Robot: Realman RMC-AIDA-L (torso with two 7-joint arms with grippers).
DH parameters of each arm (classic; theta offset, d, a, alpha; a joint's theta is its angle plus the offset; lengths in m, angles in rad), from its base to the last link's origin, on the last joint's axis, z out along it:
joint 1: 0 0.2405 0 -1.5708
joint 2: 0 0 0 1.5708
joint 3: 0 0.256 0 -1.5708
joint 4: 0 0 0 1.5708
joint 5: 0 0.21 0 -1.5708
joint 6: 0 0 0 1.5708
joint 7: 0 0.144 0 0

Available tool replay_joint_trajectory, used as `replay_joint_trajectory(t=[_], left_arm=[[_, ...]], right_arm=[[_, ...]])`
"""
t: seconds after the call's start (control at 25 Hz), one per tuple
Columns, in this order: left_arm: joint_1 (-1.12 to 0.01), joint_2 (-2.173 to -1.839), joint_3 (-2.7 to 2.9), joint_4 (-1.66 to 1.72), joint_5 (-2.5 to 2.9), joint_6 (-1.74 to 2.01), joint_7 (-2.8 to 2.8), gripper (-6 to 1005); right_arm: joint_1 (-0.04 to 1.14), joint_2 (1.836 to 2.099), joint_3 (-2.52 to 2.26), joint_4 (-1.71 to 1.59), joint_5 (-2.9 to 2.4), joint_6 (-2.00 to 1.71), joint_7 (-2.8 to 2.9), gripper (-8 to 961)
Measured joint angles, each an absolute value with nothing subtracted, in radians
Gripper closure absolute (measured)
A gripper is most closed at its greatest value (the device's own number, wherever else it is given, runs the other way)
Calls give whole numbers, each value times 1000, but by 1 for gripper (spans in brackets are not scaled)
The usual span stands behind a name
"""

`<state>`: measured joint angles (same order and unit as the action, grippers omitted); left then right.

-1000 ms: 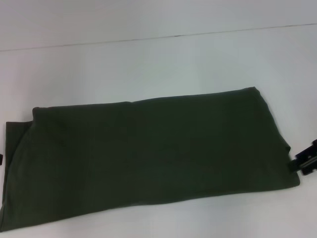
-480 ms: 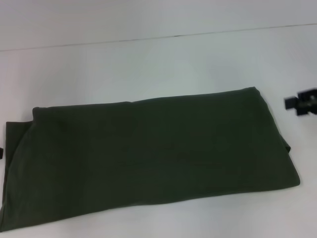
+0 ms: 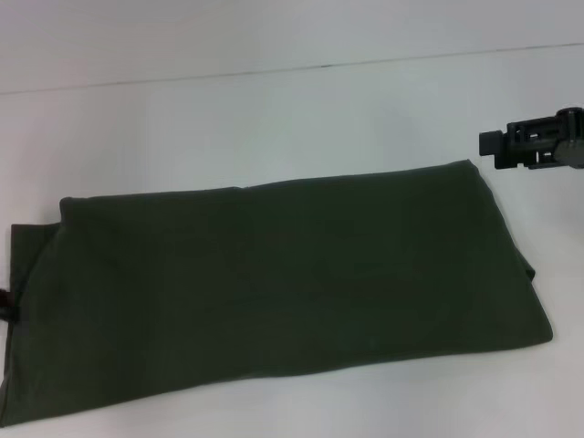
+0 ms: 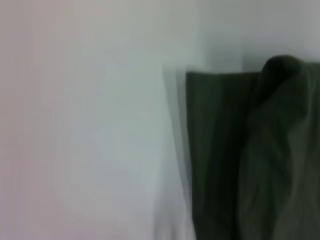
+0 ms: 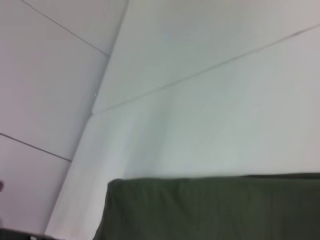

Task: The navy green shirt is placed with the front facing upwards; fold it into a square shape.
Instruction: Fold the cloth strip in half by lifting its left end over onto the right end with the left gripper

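Observation:
The navy green shirt [image 3: 274, 283] lies flat on the white table as a long dark olive band running left to right, folded lengthwise, with no lettering showing. My right gripper [image 3: 493, 146] hovers above the table just beyond the shirt's far right corner, apart from the cloth and pointing left. A dark sliver of my left gripper [image 3: 7, 306] shows at the picture's left edge, by the shirt's left end. The left wrist view shows a rumpled end of the shirt [image 4: 250, 160]. A straight folded edge of the shirt [image 5: 215, 210] shows in the right wrist view.
The white table [image 3: 274, 128] stretches bare behind the shirt to a seam line [image 3: 328, 66] near the back. A narrow strip of table shows in front of the shirt at the right.
My right gripper has left the shirt's right edge and moved up and away to beyond the far right corner. The shirt's right end now lies spread flat.

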<state>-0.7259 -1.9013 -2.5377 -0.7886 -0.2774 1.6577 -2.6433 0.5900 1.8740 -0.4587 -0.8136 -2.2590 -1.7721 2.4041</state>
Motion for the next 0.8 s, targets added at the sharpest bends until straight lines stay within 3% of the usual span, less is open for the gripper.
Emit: replay_joint_trajectory(t=[0.8], left_arm=[[-700,-1919,-2582,-702,-326,1597,-2640,247]], right_arm=[[579,1868,-451,-807,-2252,-1761,2411,325]])
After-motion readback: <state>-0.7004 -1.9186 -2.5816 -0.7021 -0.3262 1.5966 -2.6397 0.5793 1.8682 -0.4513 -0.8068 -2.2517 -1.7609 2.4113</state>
